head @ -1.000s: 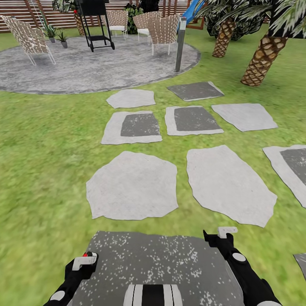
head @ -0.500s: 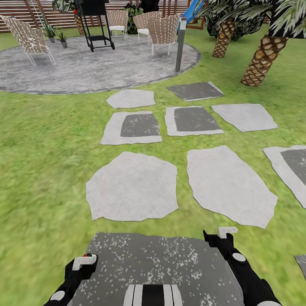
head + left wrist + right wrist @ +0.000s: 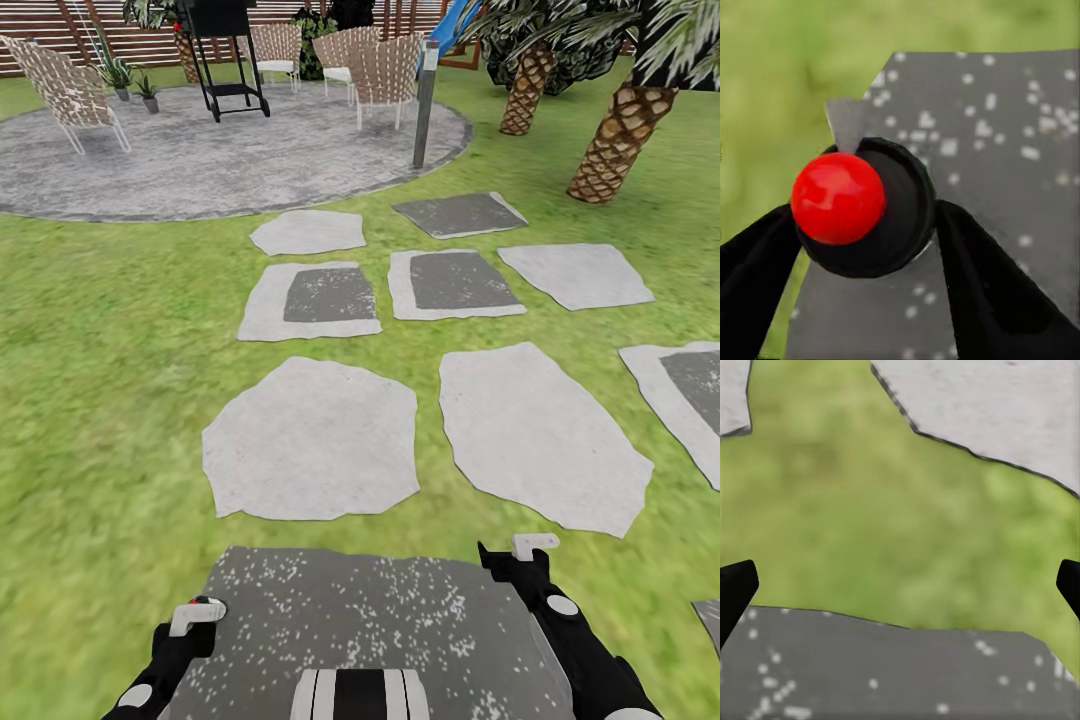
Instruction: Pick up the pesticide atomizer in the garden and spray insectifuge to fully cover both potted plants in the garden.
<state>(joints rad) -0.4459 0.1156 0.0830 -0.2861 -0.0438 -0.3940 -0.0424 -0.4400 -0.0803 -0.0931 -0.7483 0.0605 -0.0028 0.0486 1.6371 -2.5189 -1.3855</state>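
Left gripper (image 3: 862,225): clenched around the pesticide atomizer (image 3: 838,199); in the left wrist view its two dark fingers (image 3: 994,292) press on either side of the bottle's dark round collar, with the red top between them.
Pesticide atomizer, head view: only the red tip (image 3: 200,601) peeks above the left gripper (image 3: 192,618), by the left edge of the speckled dark slab (image 3: 360,610), toward its far corner.
Right gripper (image 3: 528,552): released and holding nothing; in the right wrist view its fingertips (image 3: 735,589) sit wide apart at the picture's edges, with grass and the speckled dark slab's edge between them.
Speckled dark slab: directly in front of the robot, between both arms.
Stepping stones (image 3: 312,438): pale and dark pieces spread across the lawn beyond the speckled dark slab, toward the patio.
Patio (image 3: 200,160): round grey stone, far beyond the slab.
Potted plants (image 3: 120,75): two small ones in grey pots side by side at the patio's far left edge, just beside a wicker chair (image 3: 65,90).
On the way: a grey bollard lamp (image 3: 426,100) stands at the patio's right rim; a black grill stand (image 3: 225,55) sits on the patio.
Palm trunks (image 3: 620,130): to the right of the patio.
Fence (image 3: 60,30): brown slats behind the patio.
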